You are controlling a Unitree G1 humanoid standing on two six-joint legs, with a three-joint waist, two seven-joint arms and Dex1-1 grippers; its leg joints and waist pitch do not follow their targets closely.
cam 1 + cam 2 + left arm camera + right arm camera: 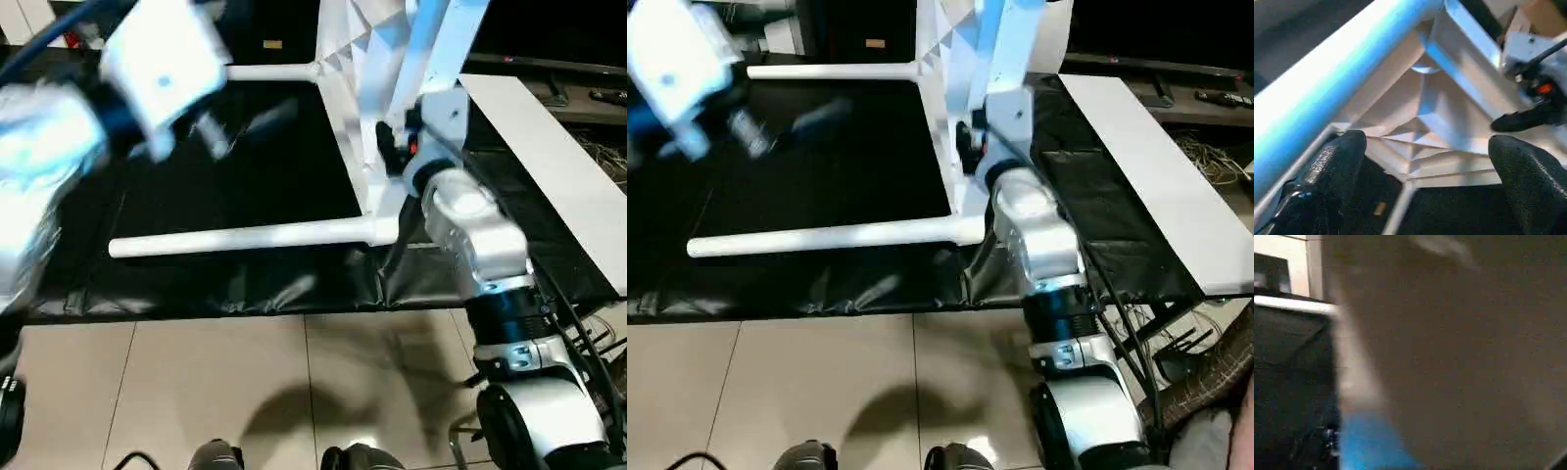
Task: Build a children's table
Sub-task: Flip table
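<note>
On black cover (pixel 245 176): children's table (pixel 343 147) tipped | left hand (pixel 1420 161) apart | right hand (pixel 392 147) unclear

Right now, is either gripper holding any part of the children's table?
The left gripper holds nothing; its fingers stand wide apart. The right gripper is at the children's table top's edge; a grip cannot be told.

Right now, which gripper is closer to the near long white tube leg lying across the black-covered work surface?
Right. The right gripper is at the tabletop edge just above this leg's socket end. The left gripper hovers higher, over the black surface, apart from the leg.
</note>
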